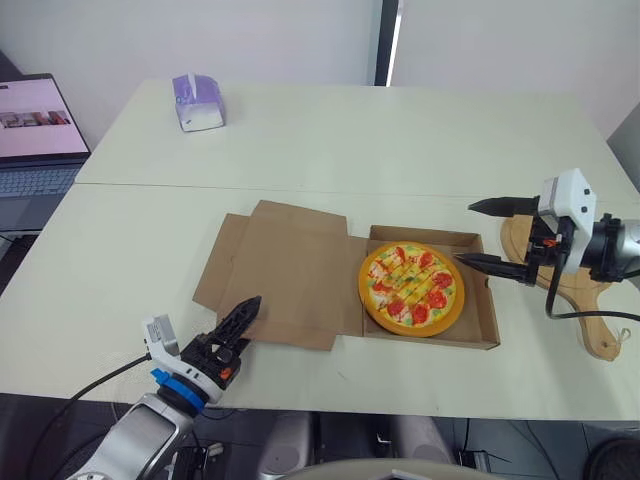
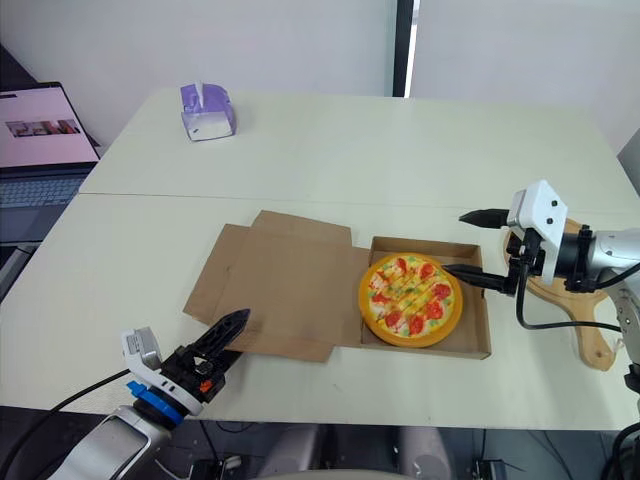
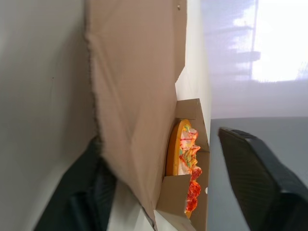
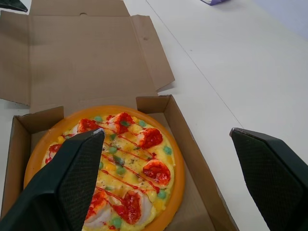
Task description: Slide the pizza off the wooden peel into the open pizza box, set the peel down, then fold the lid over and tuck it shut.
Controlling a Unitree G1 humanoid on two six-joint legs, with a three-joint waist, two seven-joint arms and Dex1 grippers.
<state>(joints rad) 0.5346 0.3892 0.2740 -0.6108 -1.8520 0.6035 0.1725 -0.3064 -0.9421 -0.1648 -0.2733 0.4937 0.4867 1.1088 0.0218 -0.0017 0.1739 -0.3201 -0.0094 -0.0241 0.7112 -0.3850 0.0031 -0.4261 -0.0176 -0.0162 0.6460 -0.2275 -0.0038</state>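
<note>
- Across two white tables (image 1: 300,150) pushed edge to edge, a thin seam runs from side to side just beyond the cardboard.
- Behind them stands a plain white wall (image 1: 200,35), broken by one dark upright strip (image 1: 388,40).
- A purple tissue box (image 1: 198,102) sits on the far table towards the left, well apart from everything else.
- An open laptop (image 1: 35,135) with a lit screen stands off the tables' left end.
- The pizza box (image 1: 490,305) lies open on the near table, its lid (image 1: 290,280) spread flat to the left.
- The pizza (image 1: 412,288) lies inside the tray.
- The wooden peel (image 1: 590,320) lies flat on the table, right of the box.
- The right gripper (image 1: 465,233) hovers over the tray's right edge, jaws wide apart and empty.
- The left gripper (image 1: 248,308) sits low at the lid's near edge, jaws spread; whether it touches the cardboard I cannot tell.
</note>
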